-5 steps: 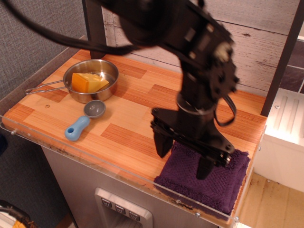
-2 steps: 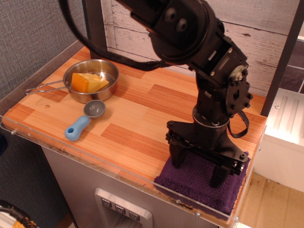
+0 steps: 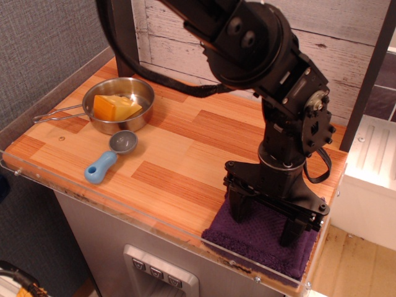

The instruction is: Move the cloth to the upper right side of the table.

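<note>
The dark purple cloth (image 3: pixel 257 241) lies as a folded pad at the front right corner of the striped wooden table (image 3: pixel 185 148). My black gripper (image 3: pixel 265 221) points straight down onto the cloth's middle. Its two fingers are spread wide apart, and both tips press into the terry surface. The arm hides the cloth's far edge. Nothing is pinched between the fingers.
A steel pan (image 3: pixel 117 104) holding an orange cheese wedge (image 3: pixel 115 107) stands at the back left. A blue scoop (image 3: pixel 108 158) lies in front of it. A clear acrylic rim (image 3: pixel 124 213) runs along the front edge. A white plank wall is behind.
My gripper has moved right and down over the cloth, from just above its left part to its middle, with the fingertips now sunk into it.
</note>
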Available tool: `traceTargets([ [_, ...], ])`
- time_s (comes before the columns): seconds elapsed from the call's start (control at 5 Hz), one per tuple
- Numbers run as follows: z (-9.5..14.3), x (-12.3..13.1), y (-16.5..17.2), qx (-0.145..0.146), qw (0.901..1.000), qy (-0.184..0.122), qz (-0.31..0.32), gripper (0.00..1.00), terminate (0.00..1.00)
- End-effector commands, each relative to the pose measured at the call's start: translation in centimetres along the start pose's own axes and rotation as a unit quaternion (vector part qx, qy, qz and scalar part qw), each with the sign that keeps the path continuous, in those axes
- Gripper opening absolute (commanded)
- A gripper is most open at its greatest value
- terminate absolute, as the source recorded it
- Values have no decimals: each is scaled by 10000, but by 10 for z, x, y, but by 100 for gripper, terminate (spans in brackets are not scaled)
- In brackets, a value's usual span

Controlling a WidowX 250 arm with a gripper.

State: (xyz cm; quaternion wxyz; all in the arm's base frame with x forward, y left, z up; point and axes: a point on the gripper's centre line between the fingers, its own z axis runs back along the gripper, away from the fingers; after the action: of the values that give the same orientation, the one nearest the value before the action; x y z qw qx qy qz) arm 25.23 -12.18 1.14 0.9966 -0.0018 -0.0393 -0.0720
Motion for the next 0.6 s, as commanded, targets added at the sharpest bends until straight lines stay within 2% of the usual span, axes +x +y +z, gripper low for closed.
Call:
traceTargets([
  [0.0, -26, -16, 8, 310, 9979, 492, -277, 100, 0],
  [0.2, -28, -8, 15, 299, 9978, 541, -238, 100, 0],
  [0.4, -29, 14, 22, 272, 9983, 470, -194, 100, 0],
])
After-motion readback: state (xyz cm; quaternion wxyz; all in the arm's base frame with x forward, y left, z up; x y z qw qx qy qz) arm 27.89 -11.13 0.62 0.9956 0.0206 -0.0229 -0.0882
